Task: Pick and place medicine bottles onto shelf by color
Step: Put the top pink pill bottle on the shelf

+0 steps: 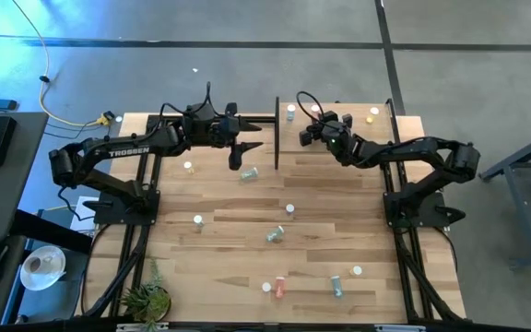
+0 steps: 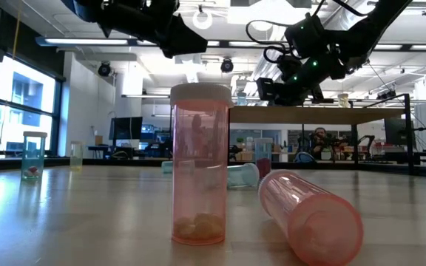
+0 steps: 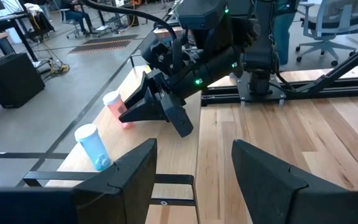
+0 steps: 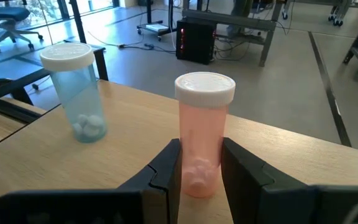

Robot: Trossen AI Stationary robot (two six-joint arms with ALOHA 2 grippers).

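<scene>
Bottles on shelf [image 1: 404, 124]: 1 blue [image 4: 76, 93], 1 pink [image 4: 202, 134], 1 yellow [image 1: 373, 114].

Twelve medicine bottles [image 1: 275, 234], one shelf [image 1: 289, 135], two robot arms [image 1: 127, 148]

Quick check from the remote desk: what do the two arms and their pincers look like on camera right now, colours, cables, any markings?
Both arms are black, jointed and boxy. The left arm carries white TROSSEN lettering on its forearm; the right arm shows none. Black cables loop above each wrist. The left pincer and right pincer have dark, wedge-shaped fingers. Small green lights glow on the right wrist.
</scene>
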